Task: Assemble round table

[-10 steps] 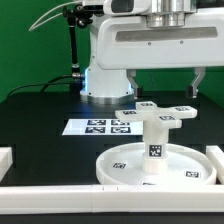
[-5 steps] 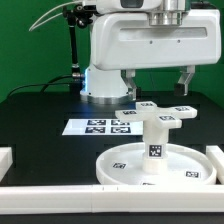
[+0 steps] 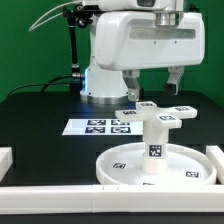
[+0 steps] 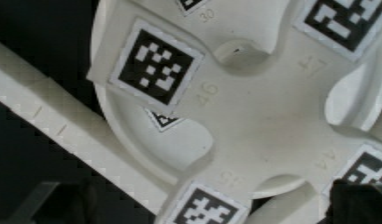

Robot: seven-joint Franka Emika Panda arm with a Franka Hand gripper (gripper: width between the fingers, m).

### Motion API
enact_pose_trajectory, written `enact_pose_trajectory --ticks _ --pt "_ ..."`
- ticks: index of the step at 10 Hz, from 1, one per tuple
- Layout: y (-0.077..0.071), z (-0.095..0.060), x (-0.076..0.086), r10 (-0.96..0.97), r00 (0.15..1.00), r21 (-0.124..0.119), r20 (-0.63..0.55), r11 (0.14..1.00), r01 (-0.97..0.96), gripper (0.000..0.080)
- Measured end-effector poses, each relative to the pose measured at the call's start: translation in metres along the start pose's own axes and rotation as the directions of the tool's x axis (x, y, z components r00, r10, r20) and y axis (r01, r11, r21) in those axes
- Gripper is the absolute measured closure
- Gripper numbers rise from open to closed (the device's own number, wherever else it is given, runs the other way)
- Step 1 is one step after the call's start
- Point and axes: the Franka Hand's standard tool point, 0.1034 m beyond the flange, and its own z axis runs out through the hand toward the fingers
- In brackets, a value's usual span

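Observation:
The large rimmed round disc (image 3: 125, 168) lies near the front of the table. The short thick cylinder leg (image 3: 153, 138) stands upright on its middle. The small cross-shaped base (image 3: 152, 110) appears to rest on top of the leg, its tagged arms spread out. My gripper (image 3: 154, 82) hangs a little above the cross-shaped base, open and empty, with one finger (image 3: 178, 78) out to each side. The wrist view is filled by the cross-shaped base (image 4: 259, 110) seen from close above; the fingers barely show there.
The marker board (image 3: 95, 126) lies flat at the exterior view's left of the kit. Plain white border blocks run along the front (image 3: 90, 197), the left (image 3: 5, 158) and the right (image 3: 216, 152). The robot's base (image 3: 105, 85) stands behind.
The gripper has moved toward the exterior view's left, over the cross-shaped base; both fingers now show. The kit's parts have not moved.

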Motion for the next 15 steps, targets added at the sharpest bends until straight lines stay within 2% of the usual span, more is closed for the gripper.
enact_pose_trajectory --ticks 2,4,9,10,15 --pt "-0.005 0.0 -0.002 -0.103 0.994 0.011 0.021 0.995 0.103 0.0151" --pt "-0.007 0.002 -0.003 -0.216 0.976 0.009 0.036 0.976 0.215 0.0151" --pt "-0.016 0.009 -0.001 -0.142 0.989 0.016 0.044 0.99 0.142 0.0151" --pt "-0.019 0.012 0.0 -0.127 0.991 0.011 0.039 0.992 0.127 0.0151" --pt "-0.023 0.022 -0.011 -0.118 0.992 0.016 0.048 0.993 0.118 0.0151"
